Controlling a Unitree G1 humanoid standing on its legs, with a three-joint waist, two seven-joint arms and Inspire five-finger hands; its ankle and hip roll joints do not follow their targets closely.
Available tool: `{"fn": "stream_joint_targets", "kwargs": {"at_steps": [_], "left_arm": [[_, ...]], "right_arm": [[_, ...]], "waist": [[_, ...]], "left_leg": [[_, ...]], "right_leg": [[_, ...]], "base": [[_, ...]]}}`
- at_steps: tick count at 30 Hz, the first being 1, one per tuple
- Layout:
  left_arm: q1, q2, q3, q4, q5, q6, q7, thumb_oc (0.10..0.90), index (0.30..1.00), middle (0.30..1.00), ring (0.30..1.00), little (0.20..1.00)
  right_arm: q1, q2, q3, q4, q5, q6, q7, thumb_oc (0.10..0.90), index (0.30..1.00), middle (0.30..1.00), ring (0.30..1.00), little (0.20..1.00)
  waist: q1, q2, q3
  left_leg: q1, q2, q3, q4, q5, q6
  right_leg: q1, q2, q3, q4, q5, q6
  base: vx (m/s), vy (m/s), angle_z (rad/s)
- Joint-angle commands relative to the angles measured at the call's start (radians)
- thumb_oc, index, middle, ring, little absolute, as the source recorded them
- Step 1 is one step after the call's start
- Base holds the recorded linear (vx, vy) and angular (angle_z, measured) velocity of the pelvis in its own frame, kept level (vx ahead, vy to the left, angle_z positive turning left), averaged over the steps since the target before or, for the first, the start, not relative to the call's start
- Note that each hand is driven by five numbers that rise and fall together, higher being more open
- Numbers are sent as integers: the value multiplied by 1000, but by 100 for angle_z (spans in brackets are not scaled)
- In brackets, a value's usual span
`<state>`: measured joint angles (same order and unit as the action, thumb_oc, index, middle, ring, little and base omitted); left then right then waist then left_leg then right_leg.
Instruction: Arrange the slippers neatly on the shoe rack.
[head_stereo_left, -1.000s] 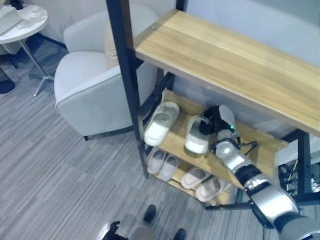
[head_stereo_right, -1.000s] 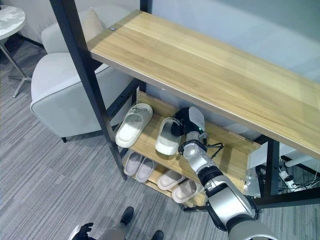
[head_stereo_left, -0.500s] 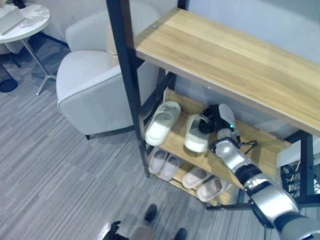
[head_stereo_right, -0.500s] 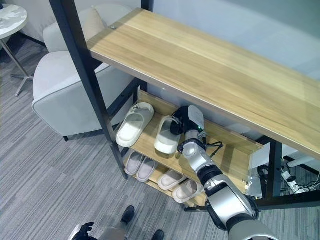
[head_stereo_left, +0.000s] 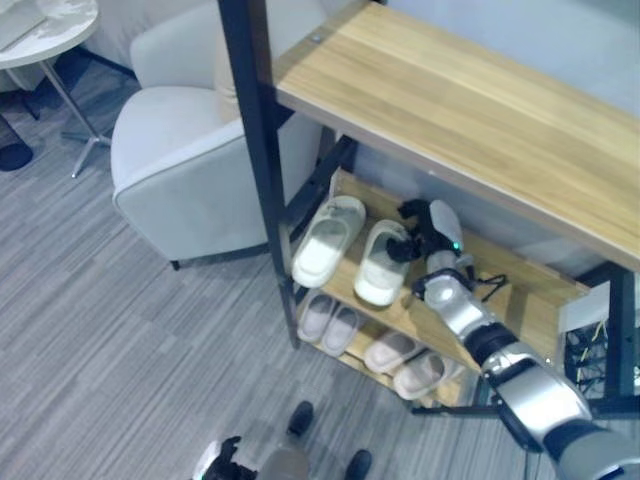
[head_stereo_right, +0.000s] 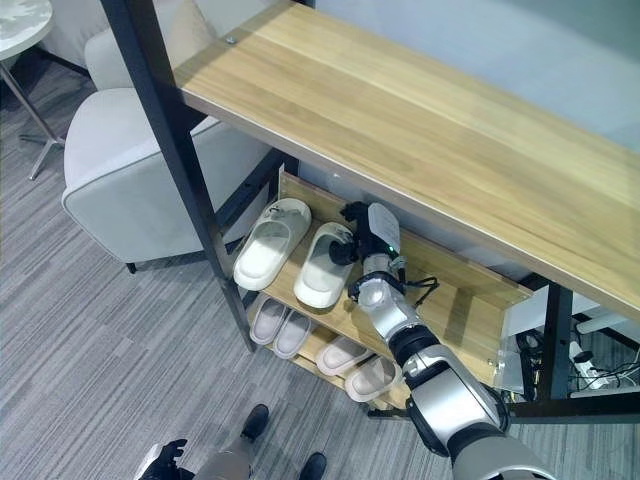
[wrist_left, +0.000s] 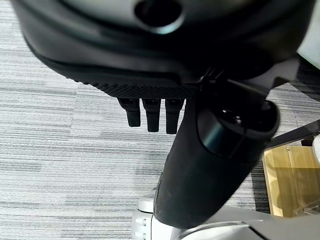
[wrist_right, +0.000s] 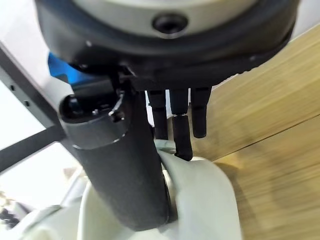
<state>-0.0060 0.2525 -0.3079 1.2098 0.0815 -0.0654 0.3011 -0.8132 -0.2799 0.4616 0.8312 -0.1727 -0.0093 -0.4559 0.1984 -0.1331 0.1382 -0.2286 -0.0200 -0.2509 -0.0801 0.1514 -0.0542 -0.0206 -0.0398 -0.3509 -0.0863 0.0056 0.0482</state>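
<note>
Slid leftward since a second ago, the second slipper (head_stereo_right: 320, 268) now lies just beside its mate (head_stereo_right: 268, 245) on the shoe rack's (head_stereo_right: 455, 315) middle shelf, right hand (head_stereo_right: 362, 240) fingers opening at its strap, so the release is under way.

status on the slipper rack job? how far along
Done: one pale cream slipper lies on the wooden middle shelf; two smaller pairs sit on the shelf below. In hand: the right hand is letting go of the second cream slipper beside the first. Left: nudge it closer to its mate and withdraw the hand. The left hand idles over the carpet.
</note>
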Motion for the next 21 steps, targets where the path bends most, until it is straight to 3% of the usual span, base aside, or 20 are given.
{"fn": "stream_joint_targets", "kwargs": {"at_steps": [1, 21], "left_arm": [[-24, -40, -29, 30, -37, -12, 5, 800, 900, 900, 900, 900], [-9, -56, 22, 28, -19, 10, -8, 800, 900, 900, 900, 900]], "right_arm": [[-73, 23, 29, -145, 4, -77, 8, 800, 900, 900, 900, 900], [165, -21, -9, -456, -56, -85, 65, 800, 900, 900, 900, 900]], "waist": [[54, -18, -34], [-5, 12, -59]], "left_leg": [[102, 16, 85, -7, -101, -21], [132, 27, 121, -7, -115, -21]], "right_leg": [[5, -67, 64, 19, -4, 67], [16, -66, 91, 13, -5, 66]], "base": [[0, 0, 0], [1, 2, -3]]}}
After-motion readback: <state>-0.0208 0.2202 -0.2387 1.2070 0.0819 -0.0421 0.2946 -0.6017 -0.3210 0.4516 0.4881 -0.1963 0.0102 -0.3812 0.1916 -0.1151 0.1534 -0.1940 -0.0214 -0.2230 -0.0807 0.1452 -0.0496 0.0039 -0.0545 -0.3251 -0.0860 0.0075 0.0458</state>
